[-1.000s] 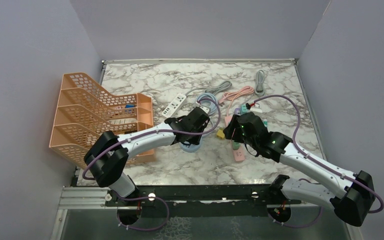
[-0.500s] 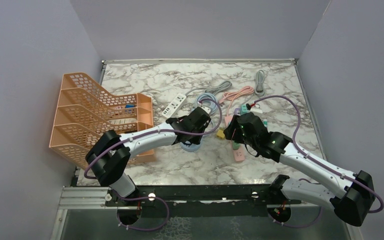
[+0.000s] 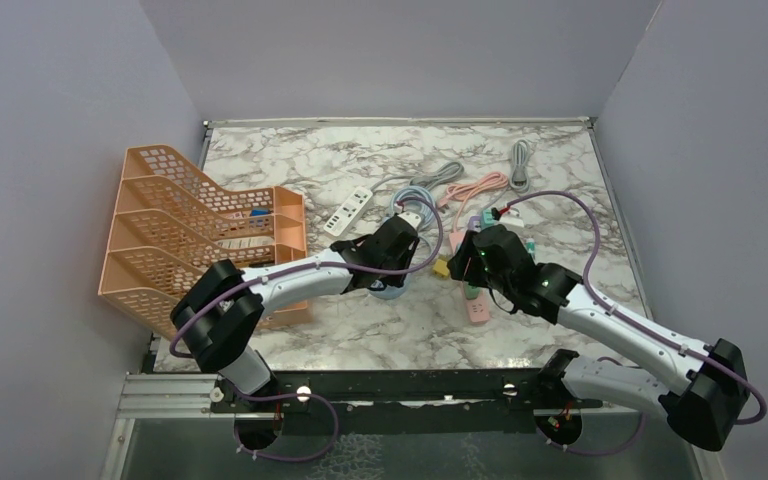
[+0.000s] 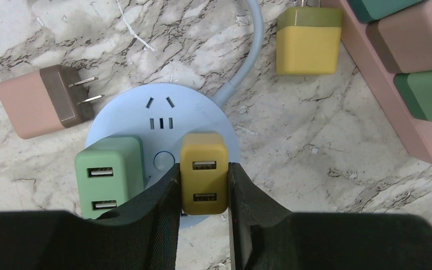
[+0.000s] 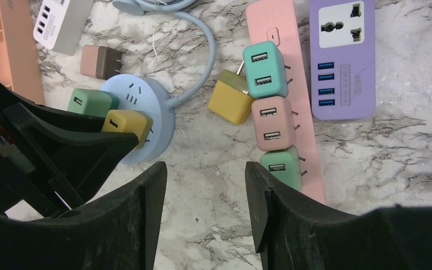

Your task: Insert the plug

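Left wrist view. The left gripper [image 4: 202, 183] is closed tight on the mustard plug [image 4: 203, 169], one finger flat against each side. The plug stands upright on the round blue hub [image 4: 160, 121], at the hub's near edge, USB ports facing up. How far its prongs are seated cannot be told. A green charger [image 4: 108, 174] sits on the hub just left of it, not touching. One socket on the far half of the hub is bare. A brown plug [image 4: 45, 107] lies on the marble table [image 4: 315, 185] at the hub's left rim, prongs pointing at the hub. A yellow plug [image 4: 307, 42] lies beyond the hub to the right, beside the hub's cable [image 4: 250, 62]. The pink strip [image 4: 427, 154] is well right of the hub.

Right wrist view. The right gripper [image 5: 205, 171] is about half open, nothing between the fingers, over bare marble right of the hub. The pink strip carries a teal charger [image 5: 265, 68], a pink charger [image 5: 273, 122] and a second green one [image 5: 281, 166]. A purple strip [image 5: 343, 62] lies farther right of the hub. A white strip [image 5: 62, 22] lies beyond the hub to the left.

Top view. An orange file rack [image 3: 200, 230] stands well left of the hub. Both arms reach in toward the hub.
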Controlling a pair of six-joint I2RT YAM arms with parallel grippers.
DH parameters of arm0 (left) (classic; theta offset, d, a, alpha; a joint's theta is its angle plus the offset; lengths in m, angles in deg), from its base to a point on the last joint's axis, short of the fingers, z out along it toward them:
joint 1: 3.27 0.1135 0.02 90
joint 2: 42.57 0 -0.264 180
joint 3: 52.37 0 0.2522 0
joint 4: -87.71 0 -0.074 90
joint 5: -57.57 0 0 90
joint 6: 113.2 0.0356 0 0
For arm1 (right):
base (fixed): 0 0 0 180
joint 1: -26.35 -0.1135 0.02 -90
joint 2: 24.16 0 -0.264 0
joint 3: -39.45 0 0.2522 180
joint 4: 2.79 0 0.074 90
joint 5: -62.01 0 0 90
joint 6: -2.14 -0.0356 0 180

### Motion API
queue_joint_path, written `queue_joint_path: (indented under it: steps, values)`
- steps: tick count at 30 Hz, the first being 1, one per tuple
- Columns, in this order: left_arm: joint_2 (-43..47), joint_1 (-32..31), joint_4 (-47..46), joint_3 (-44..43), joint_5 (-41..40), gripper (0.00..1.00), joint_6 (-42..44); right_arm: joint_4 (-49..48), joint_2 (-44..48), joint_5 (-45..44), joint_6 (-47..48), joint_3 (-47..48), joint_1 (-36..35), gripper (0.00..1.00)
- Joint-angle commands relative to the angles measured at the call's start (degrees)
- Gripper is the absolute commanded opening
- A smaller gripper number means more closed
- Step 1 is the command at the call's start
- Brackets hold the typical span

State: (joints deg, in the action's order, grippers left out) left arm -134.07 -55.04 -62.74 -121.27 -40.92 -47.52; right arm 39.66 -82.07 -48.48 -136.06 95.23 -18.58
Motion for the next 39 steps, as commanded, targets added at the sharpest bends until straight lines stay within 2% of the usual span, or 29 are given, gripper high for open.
queue_joint_path:
  steps: [1,2,10,14,18,21,30,36,39]
  values:
    - [-6.4,0.0,10.6,5.2,3.2,0.0,-2.1,0.3,-0.6,-2.8,-0.2,0.9,0.0,0.53]
    - [-5.4,0.1,11.3,4.2,3.2,0.01,-2.4,0.5,-0.6,-3.0,-0.3,1.1,-0.1,0.53]
    - [1.7,1.8,16.6,-8.0,6.6,0.49,-2.9,2.7,0.2,-5.1,-1.7,2.2,-0.1,0.53]
    - [5.4,4.2,16.7,-12.4,10.0,0.64,-3.1,3.0,0.6,-4.6,-1.0,2.9,-0.1,0.54]
    - [8.1,6.5,16.7,-15.1,11.6,0.68,-2.9,2.1,-2.0,-0.5,2.0,4.8,-0.1,0.54]
    - [11.4,7.9,15.5,-14.7,9.2,0.67,-3.6,4.3,-7.0,0.7,2.1,7.4,-0.1,0.54]
    - [22.3,9.6,11.8,-9.3,0.4,0.68,-7.7,9.2,-21.6,-2.3,-4.3,16.9,-0.1,0.55]
    - [27.1,9.7,11.5,-6.5,0.8,0.68,-10.4,12.4,-29.7,-4.9,-9.0,21.6,-0.1,0.54]
    - [28.5,9.7,11.6,-5.7,1.0,0.68,-11.3,10.9,-30.7,-5.2,-10.1,20.3,0.0,0.54]
